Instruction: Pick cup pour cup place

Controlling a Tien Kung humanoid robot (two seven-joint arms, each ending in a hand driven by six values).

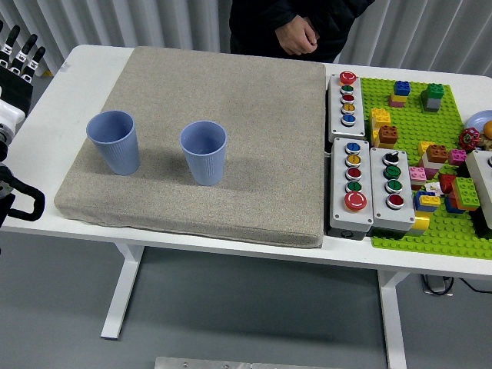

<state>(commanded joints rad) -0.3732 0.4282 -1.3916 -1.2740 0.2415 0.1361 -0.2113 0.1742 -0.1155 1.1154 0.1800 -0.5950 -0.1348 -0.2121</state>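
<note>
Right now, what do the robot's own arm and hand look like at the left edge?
Only the left arm shows. Its hand has black fingers with white segments near the tips. Below it sits a white rounded wrist section, then black casing with a loop-shaped black piece. The right arm is out of view.
</note>
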